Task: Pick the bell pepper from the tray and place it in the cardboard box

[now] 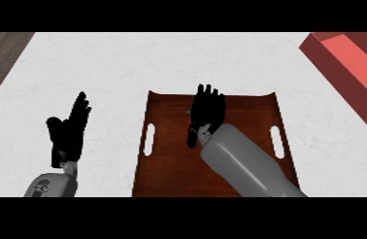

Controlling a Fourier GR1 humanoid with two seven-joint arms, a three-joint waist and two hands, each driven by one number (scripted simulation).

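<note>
One view only, from my head, looking down. My right hand [206, 111] hangs over the middle of the brown tray [168, 175], fingers straight, curled round nothing that I can see. A small green speck at its left edge is, I judge, the bell pepper [188, 112], mostly hidden under my palm and not yet lifted. The red box [337, 58] sits at the upper right, well apart from the tray. My left hand [68, 131] rests open, left of the tray. Grasp, carry and release are all left to do.
</note>
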